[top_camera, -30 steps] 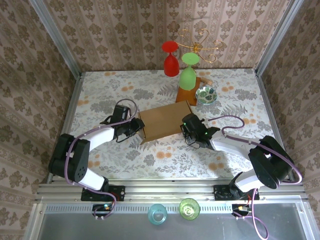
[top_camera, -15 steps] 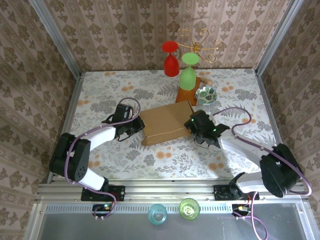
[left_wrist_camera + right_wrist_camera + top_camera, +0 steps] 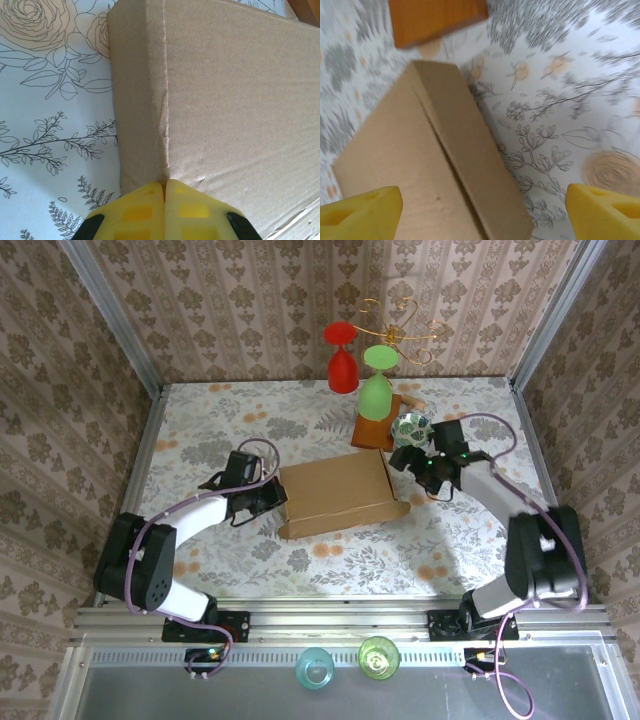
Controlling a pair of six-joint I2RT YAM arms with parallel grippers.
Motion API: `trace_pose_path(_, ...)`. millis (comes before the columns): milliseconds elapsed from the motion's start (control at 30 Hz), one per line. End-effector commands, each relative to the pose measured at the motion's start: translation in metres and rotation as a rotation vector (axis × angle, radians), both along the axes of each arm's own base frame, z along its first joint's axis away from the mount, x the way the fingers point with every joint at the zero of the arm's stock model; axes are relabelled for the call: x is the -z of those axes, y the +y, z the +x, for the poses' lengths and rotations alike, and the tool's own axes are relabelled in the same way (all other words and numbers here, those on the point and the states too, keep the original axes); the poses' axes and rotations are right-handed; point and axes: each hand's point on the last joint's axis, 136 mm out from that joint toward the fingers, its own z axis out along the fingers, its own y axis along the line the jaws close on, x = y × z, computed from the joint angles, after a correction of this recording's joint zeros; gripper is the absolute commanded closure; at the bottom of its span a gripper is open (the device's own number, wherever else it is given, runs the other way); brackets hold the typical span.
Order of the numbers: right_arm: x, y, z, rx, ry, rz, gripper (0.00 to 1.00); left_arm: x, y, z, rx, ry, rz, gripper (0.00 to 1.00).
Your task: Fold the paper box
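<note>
Top external view
Paper box [image 3: 335,495]: lies flat at the middle of the counter [image 3: 220,430], lid side up, with a small flap sticking out at its 4 o'clock corner.
Left gripper [image 3: 274,496]: at the box's 9 o'clock edge, touching the cardboard.
Right gripper [image 3: 410,458]: at the box's 2 o'clock, apart from the cardboard and just beside the patterned bowl [image 3: 412,427].
Wooden base [image 3: 371,428]: at the box's 1 o'clock, close to its far edge, under the red glass [image 3: 342,370] and the green glass [image 3: 376,395].
Near rail: a teal cup [image 3: 314,668] and a green cup [image 3: 378,656] stand at 6 o'clock, well apart from the box.

Left wrist view
Left gripper [image 3: 164,192]: the yellow fingers [image 3: 135,212] are pressed together with no gap, their tips against the box at the end of a crease; I cannot tell whether any cardboard is pinched between them.
Paper box [image 3: 240,100]: plain brown, taking up the 12-to-4 o'clock part of the view, its side wall sloping down to the floral counter [image 3: 50,100] at 9 o'clock.

Right wrist view
Right gripper [image 3: 482,192]: the fingers [image 3: 360,212] are spread wide at 7 and 5 o'clock, with nothing held.
Paper box [image 3: 410,165]: below, toward 8 o'clock, one short side wall in view.
Wooden base [image 3: 437,20]: at 11 o'clock, near the box's far corner.
Counter [image 3: 560,100]: floral, blurred.
</note>
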Motion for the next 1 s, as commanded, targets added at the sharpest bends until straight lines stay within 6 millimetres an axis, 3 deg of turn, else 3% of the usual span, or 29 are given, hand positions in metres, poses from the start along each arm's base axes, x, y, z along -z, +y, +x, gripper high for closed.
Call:
trace_pose_path(0, 0.006, 0.033, 0.001, -0.196, -0.009, 0.128, 0.14, 0.034, 0.022, -0.035, 0.008, 0.144, 0.091, 1.00)
trace_pose_path(133, 0.017, 0.049, 0.008, -0.247, -0.013, 0.219, 0.13, 0.037, 0.027, -0.036, -0.006, 0.150, 0.091, 1.00)
trace_pose_path(333, 0.028, 0.065, 0.002, -0.313, 0.016, 0.335, 0.12, 0.043, 0.033, -0.037, -0.026, 0.158, 0.095, 1.00)
trace_pose_path(567, 0.014, 0.086, -0.001, -0.332, -0.017, 0.505, 0.17, 0.049, 0.035, -0.034, -0.052, 0.159, 0.062, 1.00)
trace_pose_path(767, -0.001, 0.094, -0.004, -0.316, -0.030, 0.558, 0.24, 0.040, 0.031, -0.020, -0.056, 0.115, 0.017, 1.00)
trace_pose_path(833, -0.004, 0.094, -0.004, -0.293, -0.022, 0.572, 0.29, 0.034, 0.030, -0.015, -0.054, 0.096, 0.006, 0.97)
trace_pose_path(967, -0.011, 0.092, -0.002, -0.227, 0.024, 0.598, 0.36, 0.010, 0.026, -0.001, -0.052, 0.028, -0.027, 0.77)
